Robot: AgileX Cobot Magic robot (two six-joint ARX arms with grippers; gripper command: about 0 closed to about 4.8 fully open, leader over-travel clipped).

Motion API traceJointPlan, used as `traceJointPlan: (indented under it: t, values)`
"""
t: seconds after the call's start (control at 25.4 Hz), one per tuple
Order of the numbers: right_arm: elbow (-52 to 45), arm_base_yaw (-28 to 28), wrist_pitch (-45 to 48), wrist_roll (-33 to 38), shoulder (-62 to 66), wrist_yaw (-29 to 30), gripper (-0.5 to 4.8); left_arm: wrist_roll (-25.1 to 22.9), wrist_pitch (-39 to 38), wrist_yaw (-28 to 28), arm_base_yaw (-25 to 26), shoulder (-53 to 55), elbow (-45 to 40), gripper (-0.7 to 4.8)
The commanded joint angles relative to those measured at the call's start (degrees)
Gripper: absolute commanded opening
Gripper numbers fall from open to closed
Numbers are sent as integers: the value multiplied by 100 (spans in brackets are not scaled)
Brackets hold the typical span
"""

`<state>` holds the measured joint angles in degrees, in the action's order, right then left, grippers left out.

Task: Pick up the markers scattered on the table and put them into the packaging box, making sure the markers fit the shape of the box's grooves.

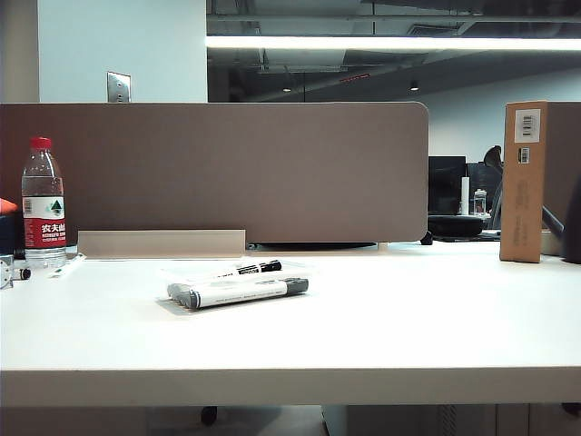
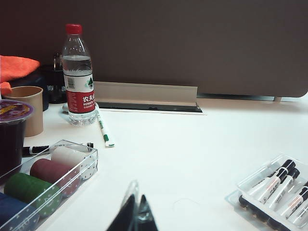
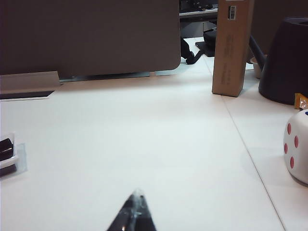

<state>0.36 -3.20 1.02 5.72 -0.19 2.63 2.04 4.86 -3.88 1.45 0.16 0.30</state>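
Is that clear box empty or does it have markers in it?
Not empty: the box holds several markers side by side.

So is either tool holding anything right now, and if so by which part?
Nothing is held. The left tool and right tool are both shut and empty, hovering over bare table, apart from the markers.

Pretty clearly an open-plan office. The white table (image 1: 381, 327) backs onto a grey-brown desk divider (image 1: 218, 168) with a cable slot cover (image 1: 162, 242) at its base, classic cubicle setup. Overhead there's a long strip light (image 1: 390, 43) under an exposed dark ceiling with ducts and pipes. Past the divider you can spot a dark monitor (image 1: 447, 184) on another desk. Everyday desk clutter too: a water bottle (image 1: 43, 204), a paper cup (image 2: 28, 109), and a cardboard box (image 1: 525, 180) with barcode labels.
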Motion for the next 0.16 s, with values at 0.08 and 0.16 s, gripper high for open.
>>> traceJointPlan:
  t: [0.08,0.16]
  values:
    - [-20,2,76,-11,7,7,-8,9,26,-20,0,-2,15,-2]
    - [-20,2,79,-11,7,7,-8,9,26,-20,0,-2,15,-2]
